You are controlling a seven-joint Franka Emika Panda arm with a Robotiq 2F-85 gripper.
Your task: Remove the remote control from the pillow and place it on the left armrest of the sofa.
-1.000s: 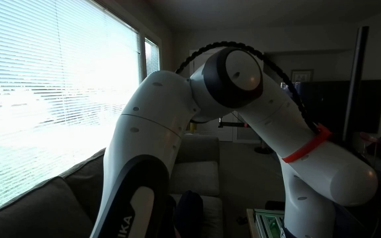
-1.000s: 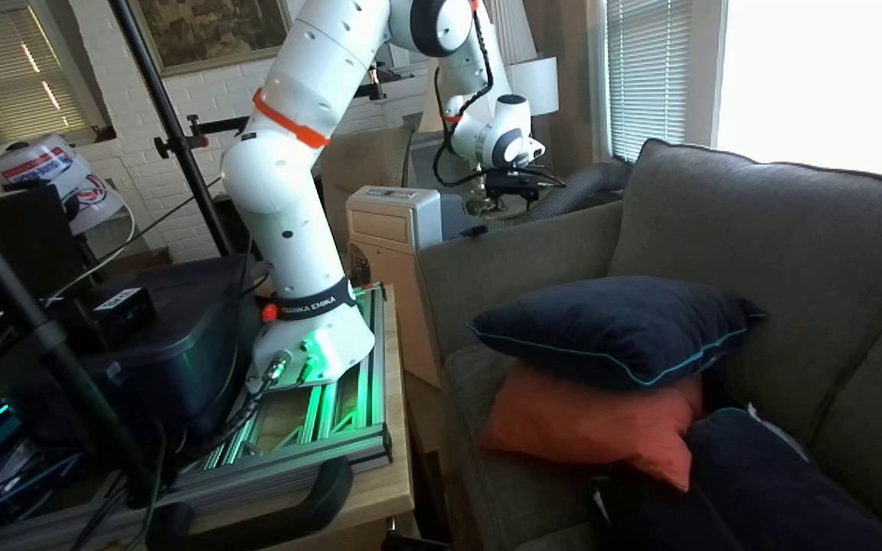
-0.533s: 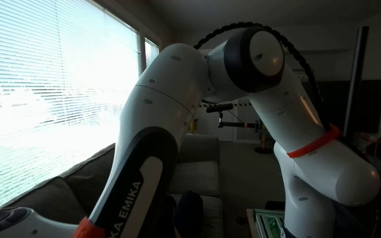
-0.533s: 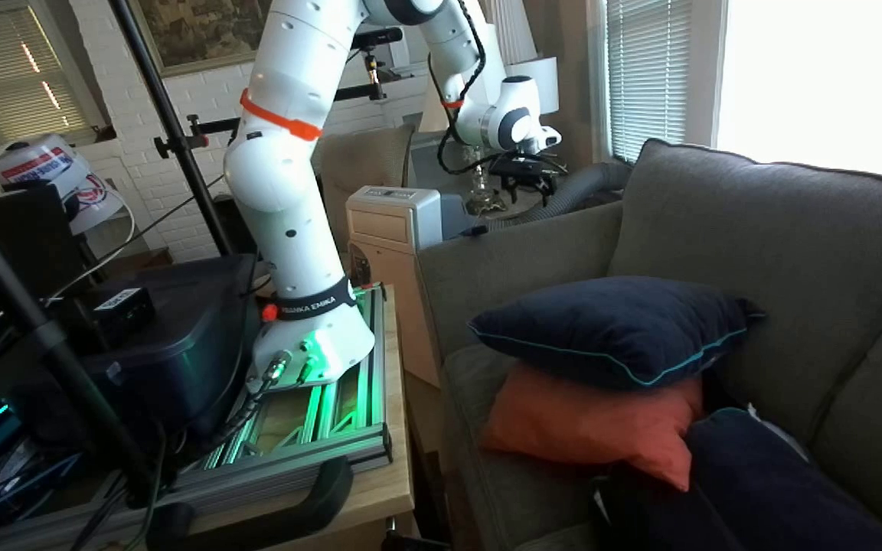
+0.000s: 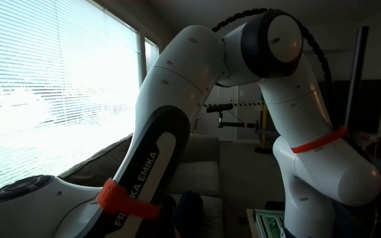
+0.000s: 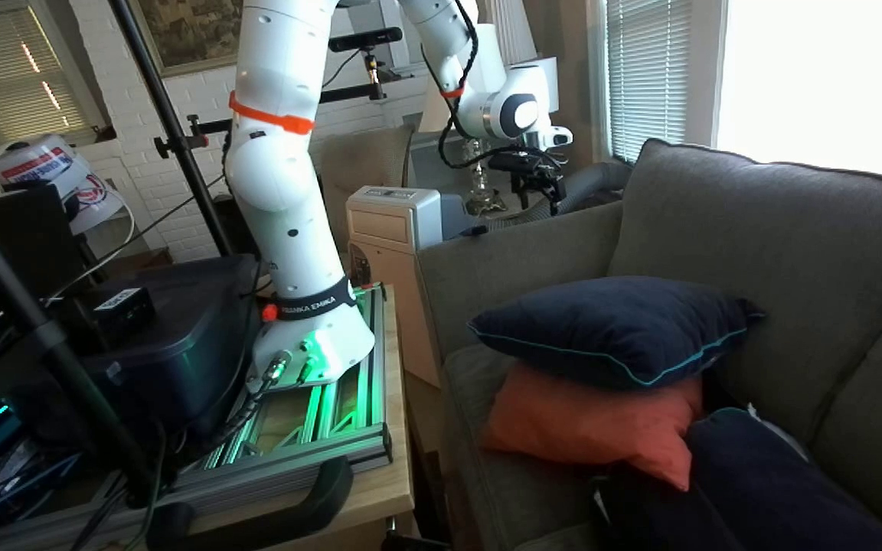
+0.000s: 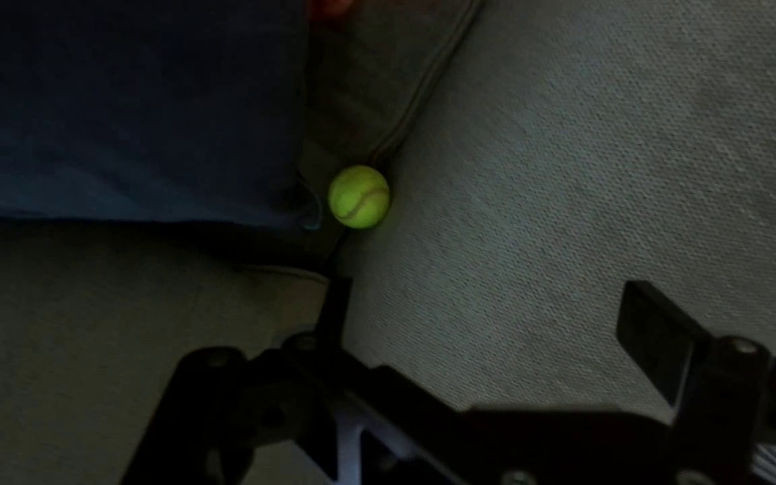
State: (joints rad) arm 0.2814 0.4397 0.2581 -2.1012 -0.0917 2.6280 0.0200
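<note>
The dark grey sofa shows in both exterior views. A navy pillow with teal piping lies on an orange pillow on the seat; a navy pillow also fills the upper left of the wrist view. No remote control can be made out on the pillow. A small dark object lies at the armrest's front end; I cannot tell what it is. My gripper is at the far side of the armrest, pointing down. In the wrist view the gripper is open, with nothing between its fingers.
A tennis ball sits beside the pillow corner, against the armrest. A grey ribbed hose and a white appliance stand behind the armrest. More navy fabric lies on the near seat.
The gripper has moved right in the exterior view, toward the sofa back. The elbow has swung up and the wrist housing has come into view at lower left. The pillows have not moved.
</note>
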